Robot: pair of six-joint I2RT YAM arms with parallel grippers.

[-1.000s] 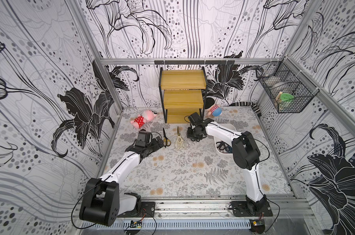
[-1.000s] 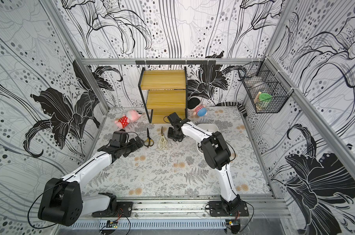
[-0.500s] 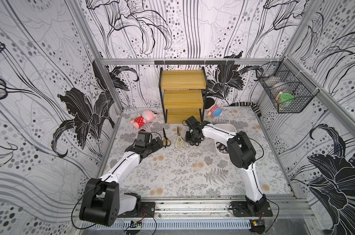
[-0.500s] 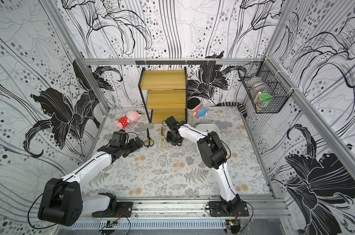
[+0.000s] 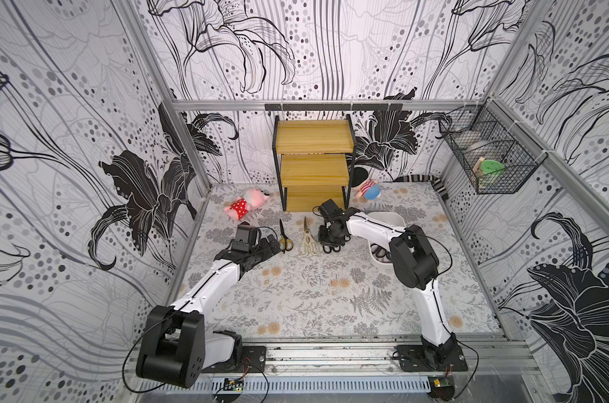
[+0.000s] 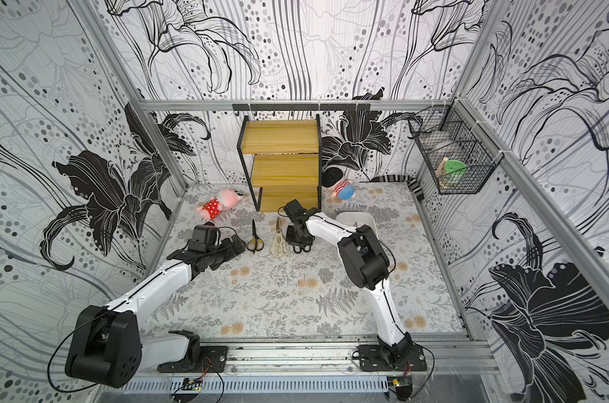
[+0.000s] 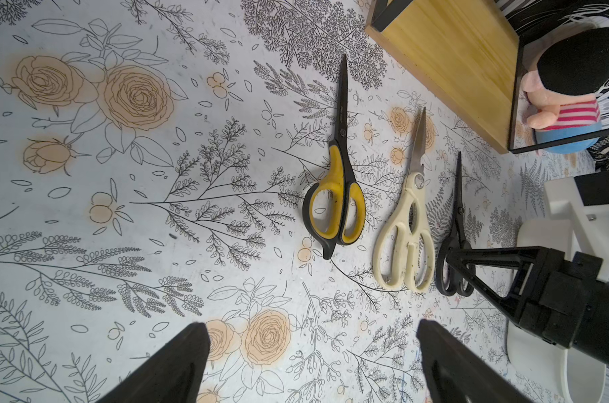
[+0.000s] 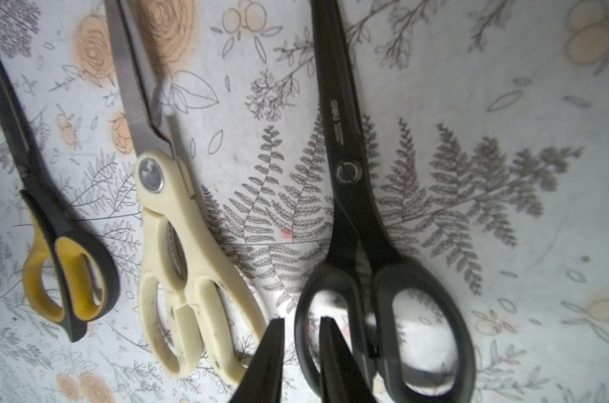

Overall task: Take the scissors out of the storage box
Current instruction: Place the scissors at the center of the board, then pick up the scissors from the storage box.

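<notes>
Right wrist view gives us the right gripper point(image 8: 301, 322), jaws narrowly parted astride a handle loop of the black scissors point(image 8: 348, 174), which lie on the floral cloth point(image 8: 505, 87) beside the cream scissors point(image 8: 177, 223) and yellow-black scissors point(image 8: 62, 251). We see the left gripper point(image 7: 312, 335) spread wide above the cloth, and more black-handled scissors point(image 5: 380, 252) inside the white storage box point(image 5: 390, 217).

Layout. Before the shelf unit point(image 5: 313, 171) you find three pairs side by side on the table point(image 5: 296, 296): left pair point(image 5: 282, 230), middle pair point(image 5: 306, 232), right pair point(image 8: 346, 172). To their right stands the storage box point(image 5: 387, 215), with further scissors point(image 5: 380, 251) inside.
</notes>
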